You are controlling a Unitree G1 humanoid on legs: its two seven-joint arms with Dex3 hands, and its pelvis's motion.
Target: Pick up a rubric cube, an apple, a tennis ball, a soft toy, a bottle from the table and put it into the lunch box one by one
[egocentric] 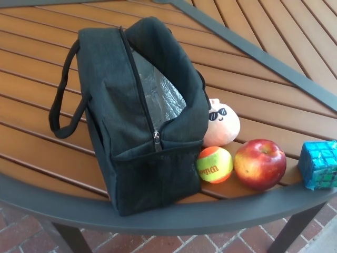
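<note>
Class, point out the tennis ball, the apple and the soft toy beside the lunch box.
tennis ball (214, 165): head view, on its orange-and-yellow front, near the lettering.
apple (259, 164): head view, on its red side below the stem dimple.
soft toy (223, 128): head view, on its pale face under the sunglasses.

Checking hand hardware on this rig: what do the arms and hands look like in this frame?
Can't say from this frame: neither arm nor hand is in view. The head view shows only the black lunch box, unzipped with its silver lining showing, on the slatted table, with the soft toy, tennis ball, apple and cube beside it.
</note>
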